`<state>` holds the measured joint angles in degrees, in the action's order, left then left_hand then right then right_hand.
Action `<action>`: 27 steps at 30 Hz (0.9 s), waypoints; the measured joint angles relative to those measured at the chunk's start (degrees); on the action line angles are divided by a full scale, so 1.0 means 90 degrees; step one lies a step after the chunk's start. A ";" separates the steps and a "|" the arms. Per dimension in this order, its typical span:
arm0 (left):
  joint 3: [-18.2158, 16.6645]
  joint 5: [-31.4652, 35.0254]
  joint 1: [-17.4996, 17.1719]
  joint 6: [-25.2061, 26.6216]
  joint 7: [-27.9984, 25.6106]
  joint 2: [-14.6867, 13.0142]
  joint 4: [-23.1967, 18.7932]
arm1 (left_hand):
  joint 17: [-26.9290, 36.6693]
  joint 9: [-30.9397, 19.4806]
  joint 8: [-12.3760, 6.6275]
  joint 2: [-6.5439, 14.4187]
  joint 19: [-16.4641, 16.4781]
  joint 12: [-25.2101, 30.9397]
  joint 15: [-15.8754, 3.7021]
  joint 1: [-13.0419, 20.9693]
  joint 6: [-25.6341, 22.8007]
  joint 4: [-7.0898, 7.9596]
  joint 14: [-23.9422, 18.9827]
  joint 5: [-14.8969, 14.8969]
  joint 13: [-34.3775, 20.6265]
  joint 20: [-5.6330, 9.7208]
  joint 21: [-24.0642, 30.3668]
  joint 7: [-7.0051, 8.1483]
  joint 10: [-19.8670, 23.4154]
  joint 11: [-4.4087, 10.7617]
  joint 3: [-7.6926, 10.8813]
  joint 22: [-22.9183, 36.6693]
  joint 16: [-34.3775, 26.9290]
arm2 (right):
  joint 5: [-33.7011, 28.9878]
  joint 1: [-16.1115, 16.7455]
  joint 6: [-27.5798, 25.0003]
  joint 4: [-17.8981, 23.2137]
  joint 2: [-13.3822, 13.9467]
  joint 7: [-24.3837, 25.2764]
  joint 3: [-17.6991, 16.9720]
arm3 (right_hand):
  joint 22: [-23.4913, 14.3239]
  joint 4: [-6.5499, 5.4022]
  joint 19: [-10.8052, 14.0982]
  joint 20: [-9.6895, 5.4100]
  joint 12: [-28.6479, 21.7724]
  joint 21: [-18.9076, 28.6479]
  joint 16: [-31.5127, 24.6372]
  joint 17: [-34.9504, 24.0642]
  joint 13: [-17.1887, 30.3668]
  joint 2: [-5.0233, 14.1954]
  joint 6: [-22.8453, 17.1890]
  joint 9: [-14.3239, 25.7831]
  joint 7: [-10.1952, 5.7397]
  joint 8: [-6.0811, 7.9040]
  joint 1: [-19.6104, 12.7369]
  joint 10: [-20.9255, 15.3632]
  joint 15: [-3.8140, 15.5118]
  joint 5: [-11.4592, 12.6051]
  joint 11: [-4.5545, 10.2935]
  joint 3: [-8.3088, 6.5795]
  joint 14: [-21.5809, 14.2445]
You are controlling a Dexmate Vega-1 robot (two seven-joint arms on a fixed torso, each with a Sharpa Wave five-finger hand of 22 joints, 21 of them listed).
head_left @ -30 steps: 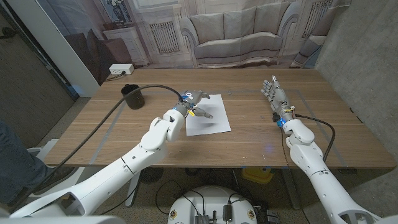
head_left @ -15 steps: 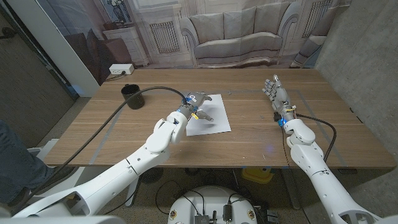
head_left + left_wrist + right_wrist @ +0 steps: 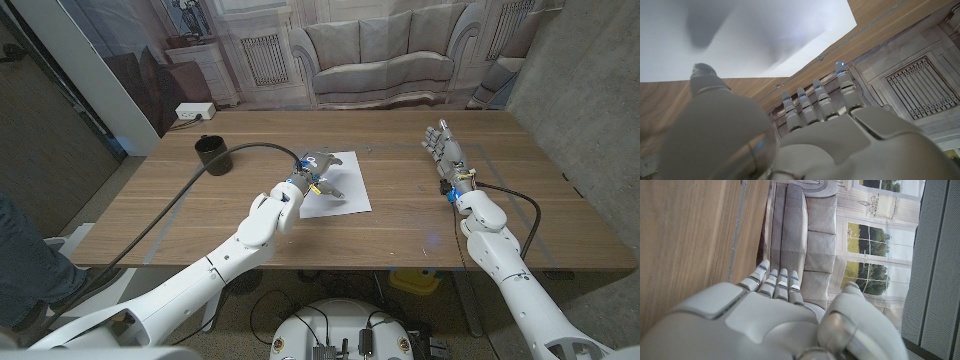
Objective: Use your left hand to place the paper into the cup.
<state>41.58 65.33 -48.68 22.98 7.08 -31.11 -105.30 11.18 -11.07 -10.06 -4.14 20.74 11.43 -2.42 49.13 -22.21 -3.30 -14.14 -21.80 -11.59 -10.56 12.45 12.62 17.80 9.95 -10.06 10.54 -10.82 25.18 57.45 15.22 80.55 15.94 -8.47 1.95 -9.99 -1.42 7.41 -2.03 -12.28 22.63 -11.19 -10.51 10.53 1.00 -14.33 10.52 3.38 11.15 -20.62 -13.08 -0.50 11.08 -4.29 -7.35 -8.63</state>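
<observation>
Small black cup far left on wooden table, well apart from flat white paper sheet at centre. Left hand over sheet's left edge, fingers apart, nothing pinched. Right hand idle, fingers straight, together. Risk: flat sheet slides under fingertips, won't lift. Backdrop: printed sofa.

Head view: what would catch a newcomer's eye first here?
The flat white sheet of paper at the middle of the wooden table, with the white left hand over its left edge, fingers spread and holding nothing. Then the black cup at the table's far left, and the right hand open near the right edge.
</observation>
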 measured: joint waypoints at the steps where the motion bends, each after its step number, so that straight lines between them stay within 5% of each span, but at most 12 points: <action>1: -0.0005 -0.0016 -0.0006 -0.0005 -0.0016 0.0008 0.0014 | 0.0000 0.0000 0.0000 0.0000 0.0012 0.0000 0.0020 0.0000 0.0033 0.0000 0.0027 0.0000 -0.0017 -0.0012 0.0000 -0.0014 -0.0025 0.0025 0.0000 0.0000 0.0000 | -0.0003 -0.0001 -0.0006 0.0005 0.0001 0.0003 0.0004 | 0.0000 0.0000 0.0000 0.0000 0.0000 0.0000 0.0000 0.0000 0.0000 0.0000 0.0000 0.0000 0.0000 0.0000 0.0000 0.0000 0.0000 0.0000 0.0000 0.0000 0.0000; 27: -0.0235 -0.0898 -0.0214 -0.0349 -0.0779 0.0147 0.0319 | 0.0001 0.0001 -0.0039 0.0068 0.0044 0.0004 0.0026 -0.0002 0.0100 0.0026 0.0057 0.0000 -0.0031 -0.0090 0.0000 -0.0038 -0.0065 -0.0002 -0.0078 -0.0001 -0.0002 | -0.0030 0.0103 -0.0091 0.0114 0.0024 0.0057 0.0040 | 0.0000 0.0019 0.0021 -0.0021 0.0000 -0.0050 0.0000 0.0000 0.0000 0.0027 0.0000 0.0000 0.0000 0.0000 0.0027 0.0000 0.0000 0.0000 0.0000 0.0019 0.0000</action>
<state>39.47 57.25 -50.61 19.84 0.07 -29.79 -102.43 11.18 -11.06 -10.41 -3.52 21.14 11.47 -2.19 49.11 -21.31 -3.07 -13.63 -21.79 -11.87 -11.37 12.45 12.27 17.22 9.93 -10.76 10.53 -10.85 24.91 58.38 14.40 81.58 16.15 -7.96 2.31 -9.98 -1.25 7.59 -2.22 -12.28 22.17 -11.19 -10.51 10.53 1.24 -14.33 10.52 3.38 11.16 -20.38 -13.08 -0.50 11.08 -4.29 -7.19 -8.63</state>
